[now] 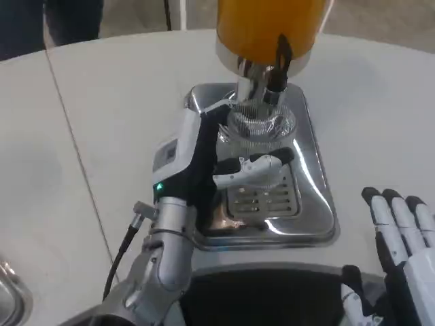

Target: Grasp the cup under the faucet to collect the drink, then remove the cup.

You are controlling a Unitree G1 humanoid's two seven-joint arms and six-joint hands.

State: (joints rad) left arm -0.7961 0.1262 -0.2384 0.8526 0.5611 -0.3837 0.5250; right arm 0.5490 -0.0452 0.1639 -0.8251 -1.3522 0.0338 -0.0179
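A clear ribbed cup (264,124) is held above the silver drip tray (314,204), right under the faucet (275,81) with its black handle (282,53). My left hand (204,159) reaches in from the left and grips the cup low down. Its white and black fingers (253,170) curl across the cup's near side and hide the base. I cannot tell whether any drink is in the cup. My right hand (401,234) hovers at the lower right, off the tray, fingers straight and apart, holding nothing.
The dispenser's orange tank (268,24) rises above the faucet at the top. A slotted grate (265,200) lies in the tray in front of the cup. White table spreads left and right. A metal rim (10,292) shows at the bottom left edge.
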